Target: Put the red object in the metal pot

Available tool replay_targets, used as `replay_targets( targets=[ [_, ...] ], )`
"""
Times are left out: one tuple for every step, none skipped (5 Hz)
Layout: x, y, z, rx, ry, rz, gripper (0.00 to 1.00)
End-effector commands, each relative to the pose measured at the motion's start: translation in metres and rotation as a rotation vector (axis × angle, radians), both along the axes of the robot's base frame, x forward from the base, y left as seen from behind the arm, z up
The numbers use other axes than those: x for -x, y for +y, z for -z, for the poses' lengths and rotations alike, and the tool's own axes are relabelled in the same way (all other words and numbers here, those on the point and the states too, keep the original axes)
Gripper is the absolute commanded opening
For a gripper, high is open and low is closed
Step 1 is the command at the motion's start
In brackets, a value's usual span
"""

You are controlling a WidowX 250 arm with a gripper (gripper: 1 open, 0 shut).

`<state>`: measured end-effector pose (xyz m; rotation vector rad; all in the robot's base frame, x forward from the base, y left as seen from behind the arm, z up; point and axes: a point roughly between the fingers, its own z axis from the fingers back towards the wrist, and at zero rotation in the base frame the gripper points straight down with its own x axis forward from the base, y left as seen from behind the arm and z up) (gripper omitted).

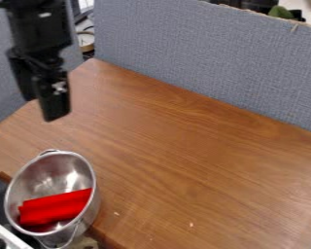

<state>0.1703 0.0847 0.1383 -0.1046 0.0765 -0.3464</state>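
The red object (54, 208) lies inside the metal pot (51, 191) on the bench (185, 146), while the hand (44, 105) hangs above, wide open, holding nothing.

Likely a lab mock-up — wooden tabletop (197, 146) boxed by grey partition panels (210, 53), robot arm (39, 49) overhead.

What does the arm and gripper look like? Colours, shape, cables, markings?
The arm is matte black and thick, entering at the upper left. The gripper is black too, with two blocky fingers and small lighter specks near the joints. No cables or lettering can be made out; the picture is too soft.
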Motion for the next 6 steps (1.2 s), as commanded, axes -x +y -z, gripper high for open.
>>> replay_targets(
  targets=[
    [-0.003,0.015,-0.005,0.020,-0.014,0.083,1.00],
    [-0.005,0.016,-0.004,0.023,0.010,-0.167,1.00],
    [-0.004,0.015,0.003,0.020,0.001,-0.365,1.00],
    [-0.001,0.016,0.020,0.025,0.008,-0.512,0.00],
    [-0.001,0.007,0.025,0.016,0.010,-0.622,1.00],
    [-0.028,0.022,0.025,0.001,0.049,-0.655,1.00]
  ],
)
